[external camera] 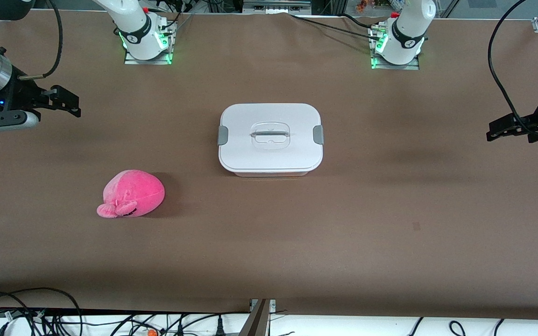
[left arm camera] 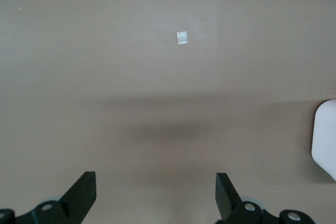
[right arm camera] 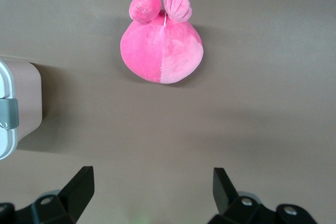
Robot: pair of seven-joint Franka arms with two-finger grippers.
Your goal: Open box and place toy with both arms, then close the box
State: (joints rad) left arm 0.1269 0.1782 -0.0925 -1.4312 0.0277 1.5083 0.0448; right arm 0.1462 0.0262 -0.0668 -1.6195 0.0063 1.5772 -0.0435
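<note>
The box (external camera: 270, 138) stands in the middle of the table, its white lid on, grey clips at both ends and a clear handle in the centre. Its pale pink tub and one clip (right arm camera: 8, 114) show in the right wrist view. The pink toy (external camera: 131, 194) lies on the table nearer to the front camera than the box, toward the right arm's end; in the right wrist view the toy (right arm camera: 161, 51) lies apart from my fingers. My right gripper (external camera: 66, 101) hangs open and empty over the table's end. My left gripper (external camera: 502, 128) is open and empty over the other end.
A small pale tape square (left arm camera: 182, 36) lies on the brown table under the left wrist. Both arm bases (external camera: 145, 39) stand along the table's edge farthest from the front camera. Cables (external camera: 40, 312) run along the nearest edge.
</note>
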